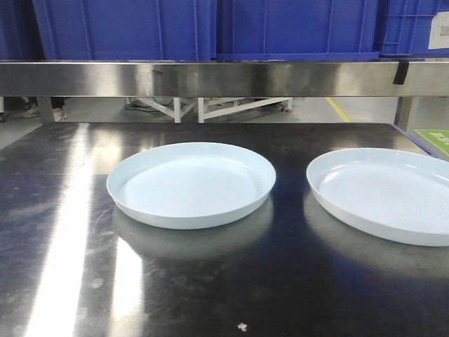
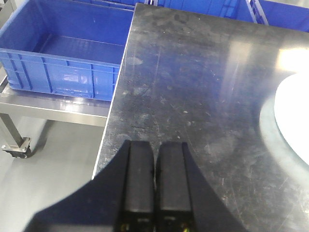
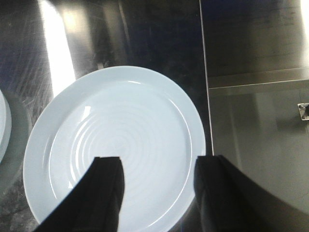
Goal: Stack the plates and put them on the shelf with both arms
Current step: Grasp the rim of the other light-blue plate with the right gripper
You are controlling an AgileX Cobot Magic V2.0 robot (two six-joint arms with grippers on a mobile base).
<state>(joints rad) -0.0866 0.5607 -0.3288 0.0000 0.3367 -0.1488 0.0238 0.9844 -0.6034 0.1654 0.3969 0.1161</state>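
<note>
Two pale blue-white plates lie side by side on the steel table. The left plate (image 1: pixel 191 184) sits near the middle; its edge shows at the right of the left wrist view (image 2: pixel 295 121) and at the left edge of the right wrist view (image 3: pixel 3 126). The right plate (image 1: pixel 387 192) fills the right wrist view (image 3: pixel 116 145). My right gripper (image 3: pixel 159 166) is open and hovers above that plate's near right part, holding nothing. My left gripper (image 2: pixel 155 154) is shut and empty above the table's left edge, well left of the left plate. Neither gripper shows in the front view.
A steel shelf rail (image 1: pixel 224 77) runs across the back with blue crates (image 1: pixel 126 28) on it. A blue crate (image 2: pixel 63 63) sits on a steel cart left of the table. The table's right edge (image 3: pixel 204 72) lies just beside the right plate.
</note>
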